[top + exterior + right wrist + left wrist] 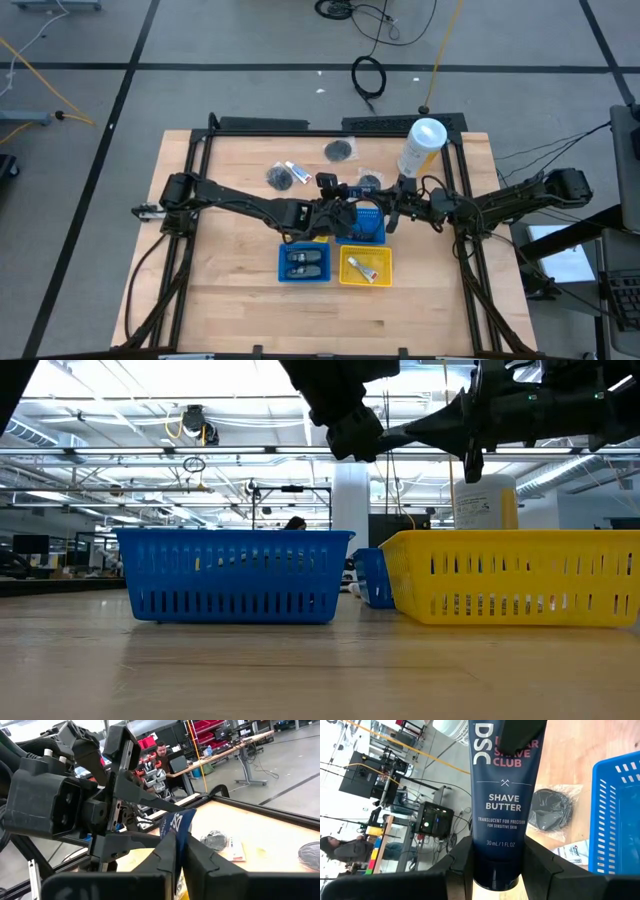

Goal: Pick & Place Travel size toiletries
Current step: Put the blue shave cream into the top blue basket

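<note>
Above the far blue tray [371, 226], mid-table: left gripper [496, 870] clamped on navy shave-butter tube [502, 795], held aloft. Right gripper [180, 851] pressed together, pinching same tube's opposite end. Remaining toiletries on table and in near trays.

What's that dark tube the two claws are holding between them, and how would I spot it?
Start at the wooden table and find where both arms meet above the blue basket. There the left claw grips a navy shave butter tube, its other end pinched by the right claw. Unlike the items lying around, it's held aloft.
</note>
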You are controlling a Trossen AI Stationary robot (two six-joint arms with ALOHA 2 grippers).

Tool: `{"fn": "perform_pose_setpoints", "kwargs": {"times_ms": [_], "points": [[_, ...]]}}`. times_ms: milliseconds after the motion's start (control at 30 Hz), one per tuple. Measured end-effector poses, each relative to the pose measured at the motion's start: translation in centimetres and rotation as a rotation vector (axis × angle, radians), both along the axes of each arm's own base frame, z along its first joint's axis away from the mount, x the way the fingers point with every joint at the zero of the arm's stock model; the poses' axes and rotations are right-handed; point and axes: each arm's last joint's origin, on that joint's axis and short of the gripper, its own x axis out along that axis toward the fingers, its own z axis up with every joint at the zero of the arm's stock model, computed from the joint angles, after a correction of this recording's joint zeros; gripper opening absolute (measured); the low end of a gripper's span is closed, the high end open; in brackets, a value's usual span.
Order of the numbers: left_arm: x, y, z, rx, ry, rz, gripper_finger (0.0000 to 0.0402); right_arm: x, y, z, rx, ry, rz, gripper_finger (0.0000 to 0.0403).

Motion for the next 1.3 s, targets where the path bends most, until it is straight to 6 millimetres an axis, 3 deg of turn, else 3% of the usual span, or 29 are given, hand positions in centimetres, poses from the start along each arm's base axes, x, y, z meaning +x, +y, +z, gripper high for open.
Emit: {"fn": "perform_pose_setpoints", "kwargs": {"times_ms": [67,300,500,667,900,1300], "points": [[0.0,0.0,0.0,0.0,0.0,0.0,0.013,0.0,0.0,0.0,-0.004,0.002,0.0,0.0007],[0.0,-0.2,0.0,-0.001,-0.002,-0.002,0.0263,0.0,0.0,-0.4,-0.014,0.047,0.004,0.0002],[-0.7,-1.2,0.2,0.01,0.029,-0.014,0.0316,0.0,0.2,-0.8,-0.002,0.079,0.055,0.0001],[-1.6,-1.9,0.6,-0.018,0.038,0.003,0.0331,0.0,0.4,-1.7,0.016,0.169,0.123,0.0001],[-2.8,-2.7,0.2,-0.056,0.075,0.031,0.032,-0.3,0.7,-2.9,0.065,0.294,0.144,0.0],[-2.9,-3.1,-0.1,-0.165,0.08,-0.001,0.0316,-0.6,1.8,-3.8,0.093,0.388,0.233,0.0]]}}
